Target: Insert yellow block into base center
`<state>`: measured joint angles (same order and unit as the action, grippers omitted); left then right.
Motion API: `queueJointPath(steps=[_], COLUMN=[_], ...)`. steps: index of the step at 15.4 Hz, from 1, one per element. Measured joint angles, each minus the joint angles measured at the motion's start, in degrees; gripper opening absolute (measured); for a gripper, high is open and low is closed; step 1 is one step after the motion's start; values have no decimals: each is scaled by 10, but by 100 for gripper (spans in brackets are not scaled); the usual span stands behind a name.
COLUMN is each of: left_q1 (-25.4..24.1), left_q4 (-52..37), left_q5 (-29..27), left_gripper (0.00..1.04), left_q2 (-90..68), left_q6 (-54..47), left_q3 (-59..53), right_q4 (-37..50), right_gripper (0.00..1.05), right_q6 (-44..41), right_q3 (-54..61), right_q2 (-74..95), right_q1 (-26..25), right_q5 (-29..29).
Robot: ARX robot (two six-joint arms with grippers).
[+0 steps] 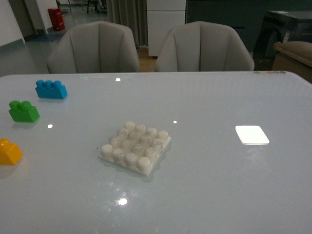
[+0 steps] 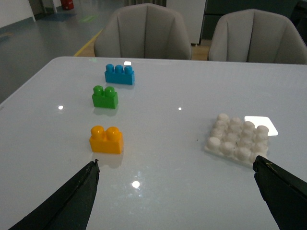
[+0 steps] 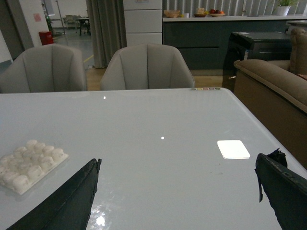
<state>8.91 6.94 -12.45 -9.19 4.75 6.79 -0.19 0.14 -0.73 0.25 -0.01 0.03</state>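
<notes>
The base [image 1: 135, 147] sat just below and left of the middle of the front view, turned cornerwise, with all sixteen studs showing uncovered. Grey marks on them may have been dirt or only shadow, since the dim picture did not settle it. The yellow block [image 1: 9, 152] stood studs up on the desk [image 1: 209, 190] at the left edge of that frame, level with the base and well apart from it. Above it in the frame came the green brick [image 1: 23, 111], then the blue brick [image 1: 50, 89], each apart from the next. A flat white patch [image 1: 252, 135] lay at the right. Open desk stretched between block and base and along the bottom of the frame. The desk's far edge crossed the upper frame, with two chairs [image 1: 95, 48] behind it. The left hand [image 2: 175, 165] was spread wide and released, grasping nothing. The right hand [image 3: 177, 162] was likewise spread and empty.
</notes>
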Motion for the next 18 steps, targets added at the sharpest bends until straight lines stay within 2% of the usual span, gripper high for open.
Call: queueJointPath(steps=[1,4,6,10,13,18], left_q1=[-55,-170,-222,-253,-264,-290], left_q4=[-74,-296,-450,-405,-359,-302], left_q5=[56,181,245,268,287,295], left_gripper=[98,98,98,98,98,98], left_q2=[-73,-323,-586,-888,-962,-1026], left_q6=[0,-26,-60,-129,-142,-140], left_q3=[0,12,114,278,363,432], right_q4=[0,0,0,0,0,0], right_gripper=[98,98,98,98,98,98], right_q6=[0,0,0,0,0,0], right_q3=[0,0,0,0,0,0], right_q2=[0,0,0,0,0,0], right_q1=[0,0,0,0,0,0], right_q5=[0,0,0,0,0,0])
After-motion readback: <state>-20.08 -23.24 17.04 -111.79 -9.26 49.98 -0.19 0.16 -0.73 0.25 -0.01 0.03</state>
